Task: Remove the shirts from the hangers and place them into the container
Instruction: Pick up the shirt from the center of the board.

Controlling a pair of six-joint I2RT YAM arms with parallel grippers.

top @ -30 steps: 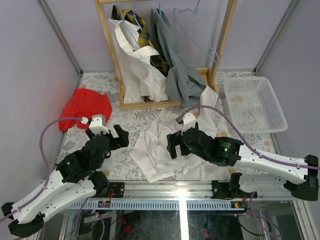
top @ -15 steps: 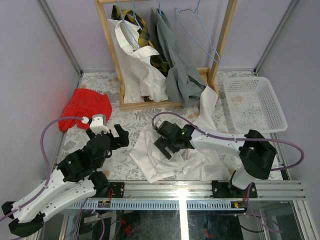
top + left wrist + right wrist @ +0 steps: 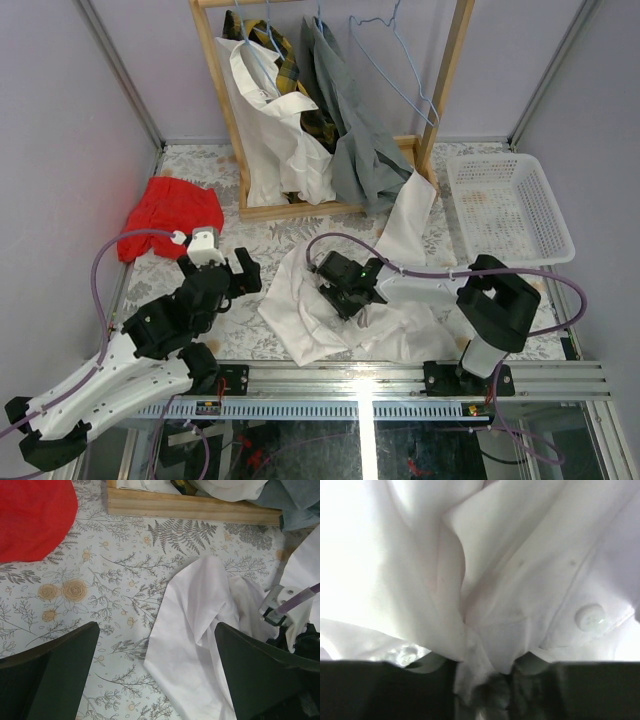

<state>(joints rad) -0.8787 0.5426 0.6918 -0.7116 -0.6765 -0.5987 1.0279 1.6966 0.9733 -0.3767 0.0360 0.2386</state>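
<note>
Seen from above, the right arm folds back sharply at its elbow and reaches left, low over the frame's centre. There the right claw [image 3: 335,290] presses into a crumpled white shirt [image 3: 300,320] on the counter [image 3: 250,240], narrowed onto a fold of it. The left arm stretches up from lower left, its left claw [image 3: 222,278] wide and holding nothing. The basket [image 3: 556,232] sits at right.

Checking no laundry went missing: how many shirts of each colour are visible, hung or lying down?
White button-up shirts: 2, one lying on the floral table, one hung on the wooden rack
Grey collared shirt: 1
Yellow-and-black plaid shirt: 1
Total: 4
</note>
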